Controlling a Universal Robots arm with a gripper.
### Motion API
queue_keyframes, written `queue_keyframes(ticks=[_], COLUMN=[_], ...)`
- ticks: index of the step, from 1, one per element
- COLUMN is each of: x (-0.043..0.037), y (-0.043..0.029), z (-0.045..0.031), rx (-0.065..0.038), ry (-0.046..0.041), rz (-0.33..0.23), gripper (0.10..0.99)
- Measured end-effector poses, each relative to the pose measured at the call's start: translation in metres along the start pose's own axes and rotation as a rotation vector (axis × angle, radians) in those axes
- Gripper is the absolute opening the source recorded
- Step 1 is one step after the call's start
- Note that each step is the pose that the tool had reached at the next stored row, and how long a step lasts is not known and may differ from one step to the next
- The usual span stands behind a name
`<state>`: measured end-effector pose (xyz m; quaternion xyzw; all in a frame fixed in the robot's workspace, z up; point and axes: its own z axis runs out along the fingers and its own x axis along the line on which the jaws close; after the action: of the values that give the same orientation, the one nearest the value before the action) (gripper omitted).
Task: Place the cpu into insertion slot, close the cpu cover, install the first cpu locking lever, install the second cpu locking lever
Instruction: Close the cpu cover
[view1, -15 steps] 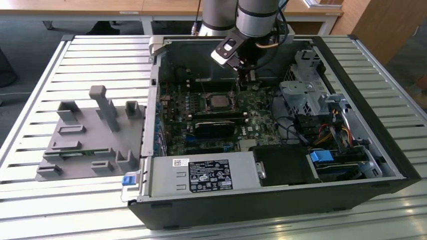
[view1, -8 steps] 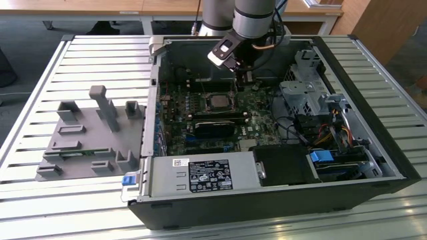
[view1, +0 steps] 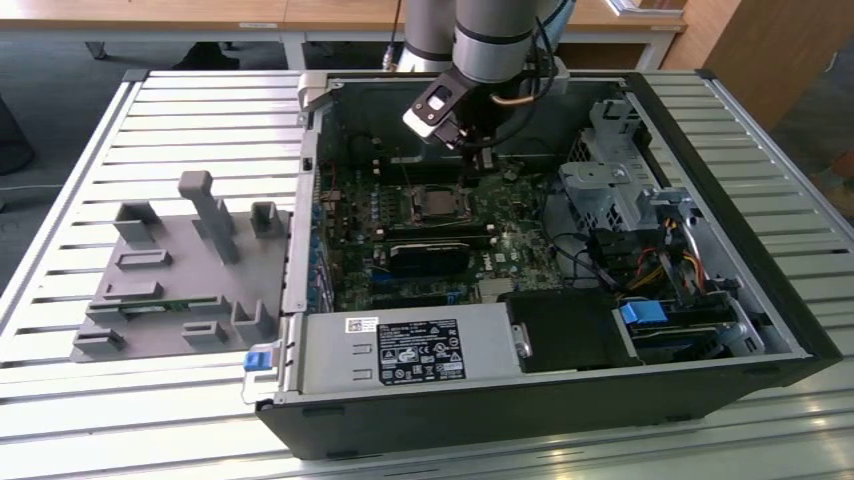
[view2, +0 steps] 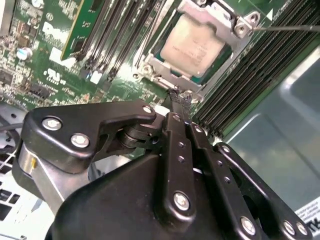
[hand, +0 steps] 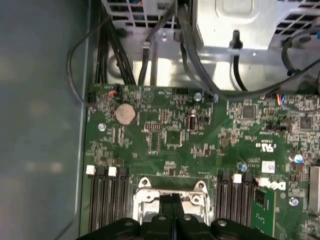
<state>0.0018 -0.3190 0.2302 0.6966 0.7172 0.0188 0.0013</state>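
Our gripper (view2: 179, 96) has its fingers pressed together with no gap at the tips. In the second wrist view those tips sit at the near edge of the cpu cover (view2: 225, 62), touching it or just short of it; whether anything thin is caught between them we cannot tell. The cover lies flat around the cpu (view2: 194, 44), which sits square in the insertion slot (view1: 414, 205), a little above the centre of the exterior view, in the middle of the motherboard (view1: 527, 245). A thin locking lever (view2: 287, 28) runs off from the cover's far corner, apart from the fingers. We judge the lever work to be in hand: to do it well we push straight and steadily, keep the tips on metal, stay clear of the memory slots (view2: 122, 35) alongside, and avoid scraping the board
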Motion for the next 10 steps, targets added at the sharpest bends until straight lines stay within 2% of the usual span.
queue_keyframes(ticks=[3, 7, 10], x=[0.0000, 0.0003, 0.0005], y=[-0.0041, -0.0154, -0.0204], z=[0.0033, 0.0050, 0.0063], rx=[0.000, 0.000, 0.000], ry=[0.0001, -0.0002, 0.0001], rz=[0.000, 0.000, 0.000], gripper=[0.106, 0.106, 0.106])
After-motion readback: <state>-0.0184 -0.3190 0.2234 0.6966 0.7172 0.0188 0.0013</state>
